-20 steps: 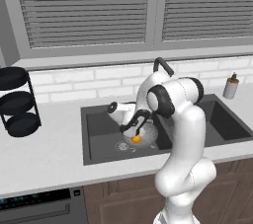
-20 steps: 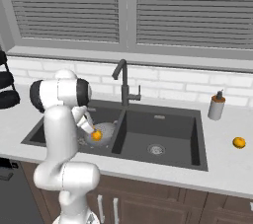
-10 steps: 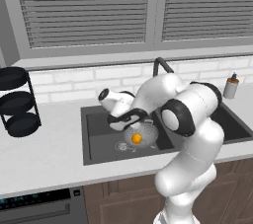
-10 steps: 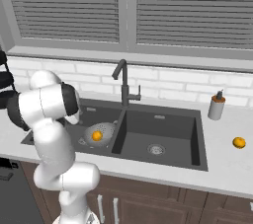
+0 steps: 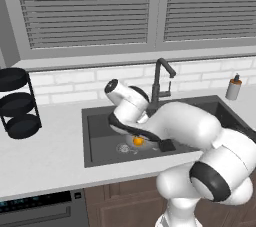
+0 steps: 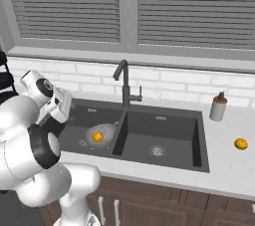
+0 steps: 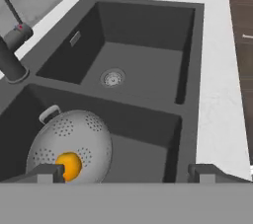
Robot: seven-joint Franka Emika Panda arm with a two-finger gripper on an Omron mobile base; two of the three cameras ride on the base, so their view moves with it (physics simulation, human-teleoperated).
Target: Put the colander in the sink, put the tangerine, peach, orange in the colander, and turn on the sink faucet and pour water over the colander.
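One orange fruit (image 7: 68, 166) is now left in the colander (image 7: 74, 144) in the sink's (image 7: 190, 114) left basin, released by the gripper (image 7: 123, 171), which is lifted clear with jaws wide and empty, so two fruits remain to be fetched.

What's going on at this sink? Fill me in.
The white arm is loading fruit into the colander, which sits in the left basin of the sink. One orange fruit is already inside. The tool hangs open and empty above it. Another orange fruit waits on the counter to the right, and the faucet is dry.
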